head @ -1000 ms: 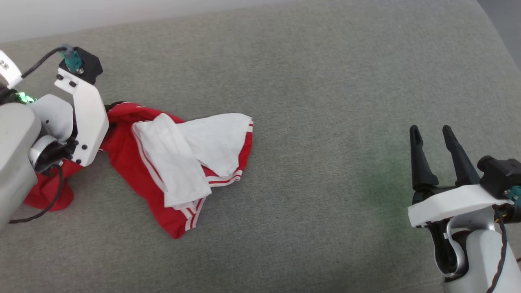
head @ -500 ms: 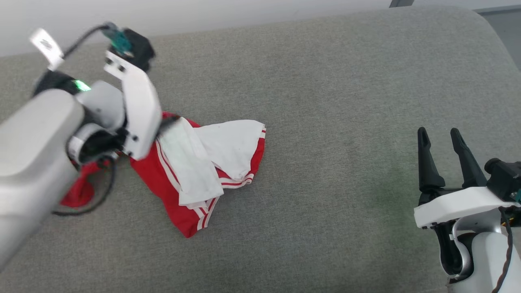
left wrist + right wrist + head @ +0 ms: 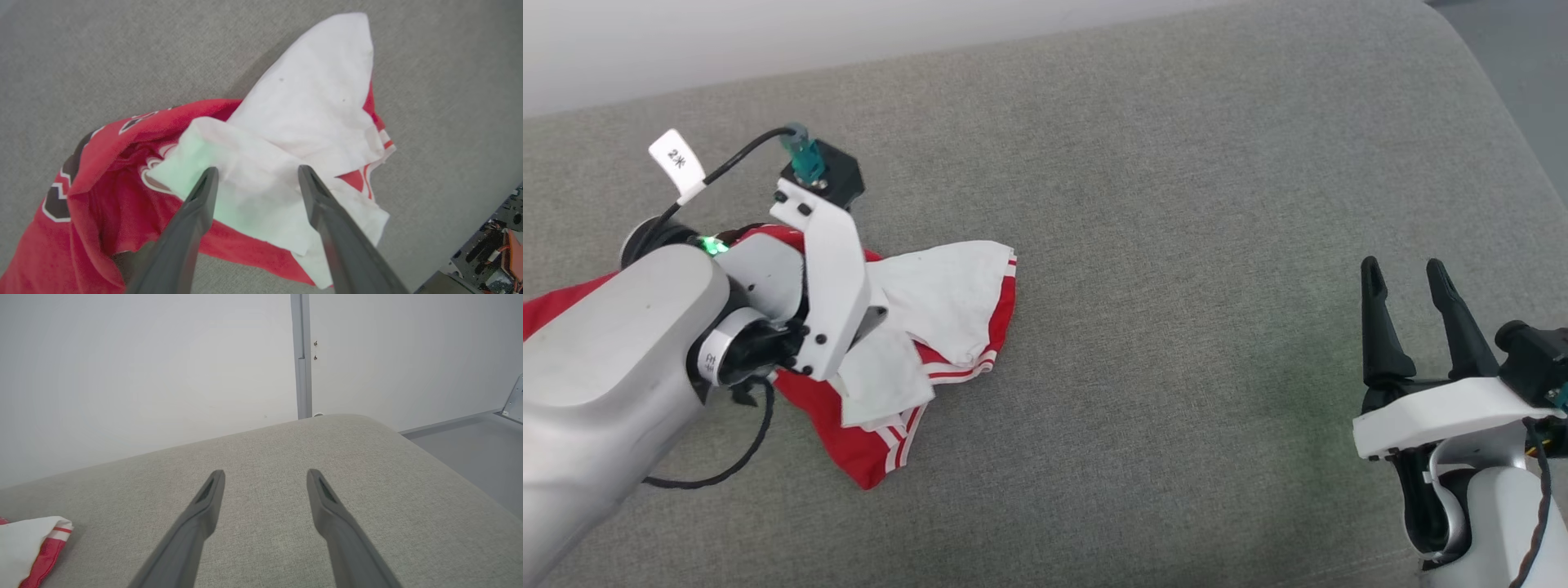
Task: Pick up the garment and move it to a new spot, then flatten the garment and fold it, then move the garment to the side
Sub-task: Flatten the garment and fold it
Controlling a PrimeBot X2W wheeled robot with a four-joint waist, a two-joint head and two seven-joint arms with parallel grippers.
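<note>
1. In my head view, my pale left forearm and its white wrist mount are covering the middle of the crumpled red jersey shirt with white sleeves [image 3: 943, 298], which is lying on the left part of the grey fabric-covered desk [image 3: 1176, 204].
2. My left wrist view is giving me what that mount is hiding. My left hand [image 3: 257, 170] is hanging over the shirt [image 3: 294, 114] with its two dark fingers spread apart, the tips straddling a folded white sleeve. I cannot tell whether they are touching the cloth.
3. That same view is showing black, white-outlined lettering on the red fold at its left.
4. My right hand [image 3: 1404, 267] is waiting at the lower right, well apart from the shirt, fingers apart and gripping nothing.
5. My right wrist view is looking along that hand [image 3: 265, 473] over bare desk to a white wall, with one striped corner of the shirt [image 3: 36, 539] at its lower left.
6. In the head view the heap's long axis is running left to right. The striped sleeve hem is facing right, and a red corner is pointing toward me.
</note>
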